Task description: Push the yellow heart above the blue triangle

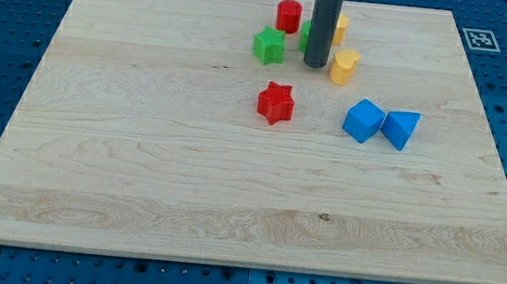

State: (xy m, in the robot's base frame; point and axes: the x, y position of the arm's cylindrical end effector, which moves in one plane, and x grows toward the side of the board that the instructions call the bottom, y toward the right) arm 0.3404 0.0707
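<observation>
The yellow heart lies in the upper middle of the wooden board. The blue triangle lies below and to the right of it, touching a blue cube on its left. My tip rests on the board just left of the yellow heart, close to it or touching it. The rod rises out of the view's top.
A green star lies left of the rod. A red cylinder stands near the top. A green block and a yellow block are partly hidden behind the rod. A red star lies below the tip.
</observation>
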